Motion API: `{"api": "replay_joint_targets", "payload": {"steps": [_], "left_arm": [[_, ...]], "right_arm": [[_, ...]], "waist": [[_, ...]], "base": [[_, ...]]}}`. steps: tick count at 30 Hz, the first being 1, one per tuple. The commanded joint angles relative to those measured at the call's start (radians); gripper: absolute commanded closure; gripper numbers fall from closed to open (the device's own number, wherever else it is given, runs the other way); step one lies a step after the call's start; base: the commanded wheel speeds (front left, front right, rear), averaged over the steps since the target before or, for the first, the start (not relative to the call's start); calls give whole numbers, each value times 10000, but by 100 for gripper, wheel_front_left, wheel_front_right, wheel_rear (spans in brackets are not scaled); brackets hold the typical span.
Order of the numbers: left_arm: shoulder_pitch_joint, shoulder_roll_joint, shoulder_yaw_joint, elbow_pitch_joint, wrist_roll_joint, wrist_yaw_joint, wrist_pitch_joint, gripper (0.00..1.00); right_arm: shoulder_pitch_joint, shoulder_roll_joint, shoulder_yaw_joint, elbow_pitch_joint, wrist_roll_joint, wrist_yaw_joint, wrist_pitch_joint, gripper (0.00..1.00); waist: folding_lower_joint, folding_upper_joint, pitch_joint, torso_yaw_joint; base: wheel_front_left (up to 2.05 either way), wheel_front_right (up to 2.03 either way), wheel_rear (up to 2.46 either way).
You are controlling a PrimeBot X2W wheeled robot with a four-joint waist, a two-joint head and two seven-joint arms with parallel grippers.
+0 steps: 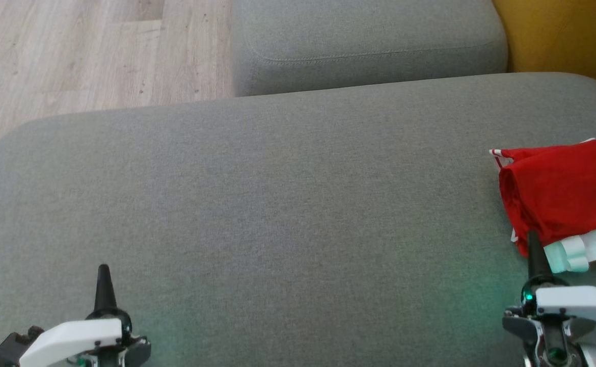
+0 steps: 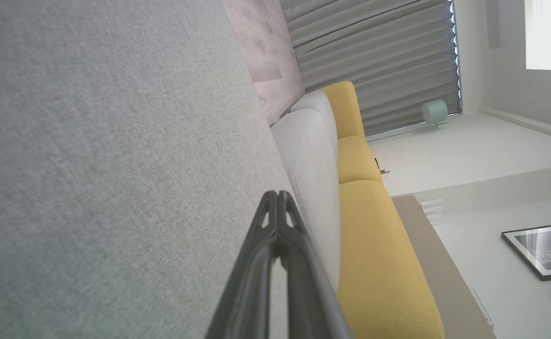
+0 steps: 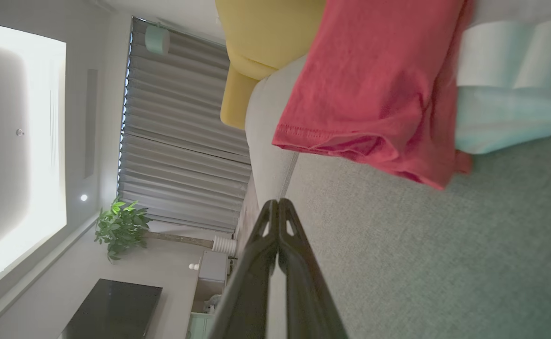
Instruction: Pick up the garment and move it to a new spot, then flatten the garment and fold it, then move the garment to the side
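Grey sofa cushion spreads across the head view, with wood floor far left and a yellow seat far right. The garment, red, lies in layers at the cushion's right side. A pale cloth sits at its near edge; whether that is part of it I cannot tell.

Near left, the left fingers are pressed together, well apart from the garment. The right fingers are pressed together too and hold nothing, their tips just at its near-left corner.

All this fits a folded garment set aside, or a bundle waiting to be lifted. Either way, the right fingers should not snag the hem.

The garment's left edge runs near to far, with a white-trimmed corner pointing far left. The frame cuts off its right side, so the long axis is unsettled.
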Motion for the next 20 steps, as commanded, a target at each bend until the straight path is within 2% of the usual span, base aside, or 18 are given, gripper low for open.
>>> {"api": "replay_joint_targets", "payload": {"steps": [1,20], "left_arm": [[-597,31,327,-343,-249,-84,104,100],[-888,36,655,-345,-2038,-135,664,100]], "right_arm": [[-643,-142,117,-412,306,-5,93,100],[-798,-141,-169,-537,2351,-7,649,100]], "waist": [[0,0,6,3],[-1,0,93,43]], "base": [[0,0,0],[0,0,0]]}}
